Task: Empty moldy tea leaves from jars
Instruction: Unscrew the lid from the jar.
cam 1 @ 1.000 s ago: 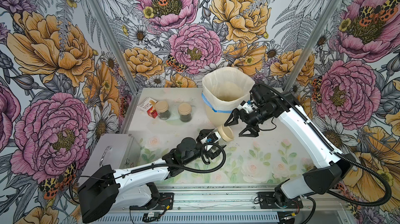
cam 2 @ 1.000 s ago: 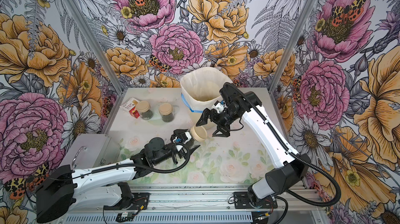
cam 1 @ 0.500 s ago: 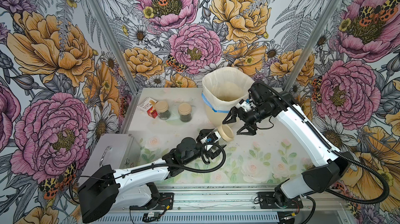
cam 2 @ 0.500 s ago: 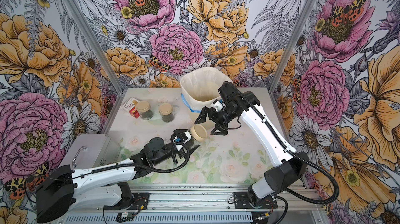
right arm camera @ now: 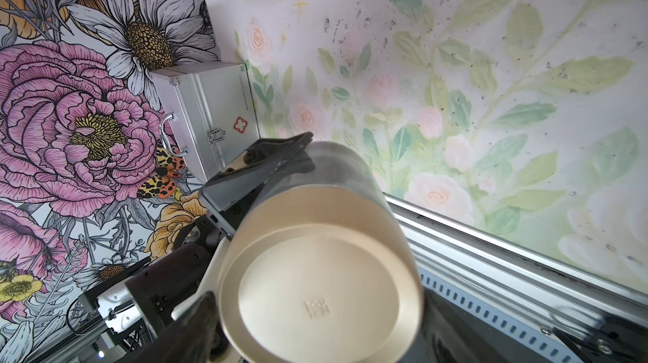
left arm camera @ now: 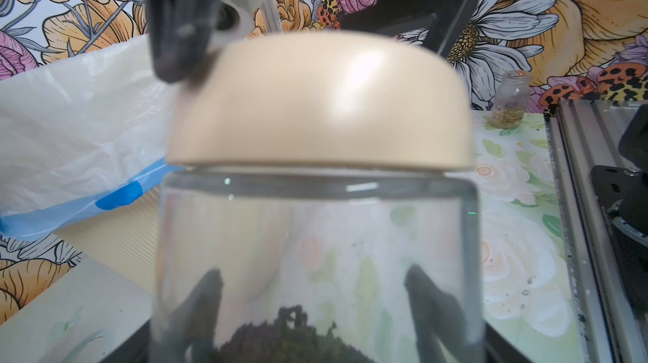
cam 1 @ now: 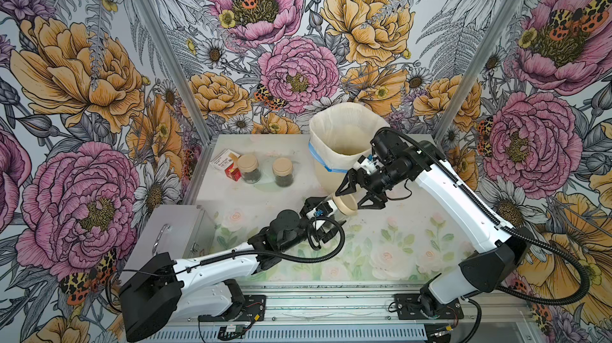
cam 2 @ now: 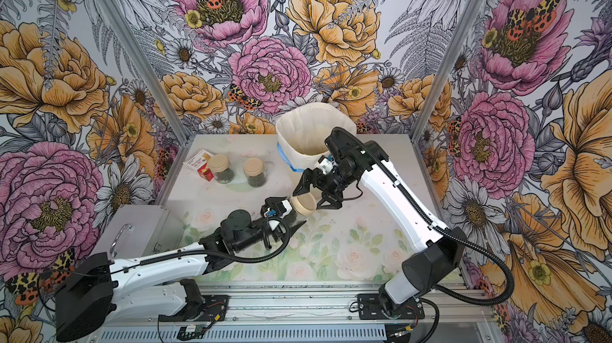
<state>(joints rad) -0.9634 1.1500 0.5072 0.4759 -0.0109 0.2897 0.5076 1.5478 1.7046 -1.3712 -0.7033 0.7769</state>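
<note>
The left gripper (left arm camera: 314,273) is clamped on the glass body of a jar (left arm camera: 315,224). Its two fingers (left arm camera: 207,308) show dark through the glass on either side. The jar is held tilted over the table (cam 1: 381,252), so that its tan lid (cam 1: 346,205) points away from those fingers and toward the right gripper (cam 1: 348,200). The tea leaves (left arm camera: 291,338) lie as a small dark heap inside the jar, down between the left fingers. The right gripper's fingers (left arm camera: 175,28) stand partly apart, one on each side of the lid. One looks to touch the lid's rim (the view there is blurred), but whether both press on it I cannot tell. Just behind the right fingers stands the cream bin (cam 1: 331,141) with its blue-edged bag. A second jar (cam 1: 249,169) and a third jar (cam 1: 283,172), lids on and dark leaves inside, stand well away from both pairs of fingers, next to a small carton (cam 1: 225,163).
</note>
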